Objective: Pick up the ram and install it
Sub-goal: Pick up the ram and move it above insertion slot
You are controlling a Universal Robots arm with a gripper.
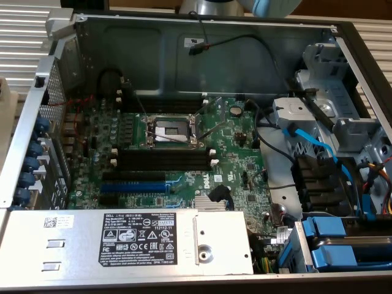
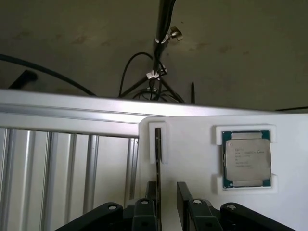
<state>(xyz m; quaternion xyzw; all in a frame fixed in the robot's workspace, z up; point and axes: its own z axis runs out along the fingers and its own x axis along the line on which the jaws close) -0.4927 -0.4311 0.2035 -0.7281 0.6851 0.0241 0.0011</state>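
Wrist view is showing the claw [image 2: 167,204] hovering partly open over the white tray [image 2: 192,144], its fingers straddling the upright, edge-on ram [image 2: 158,159] beside a processor chip [image 2: 246,159], gripping nothing.

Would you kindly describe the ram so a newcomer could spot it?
Start at the white tray holding the square silver CPU. Beside the CPU, the ram stands on edge in a white clip. It is a thin dark strip, unlike the square chip.
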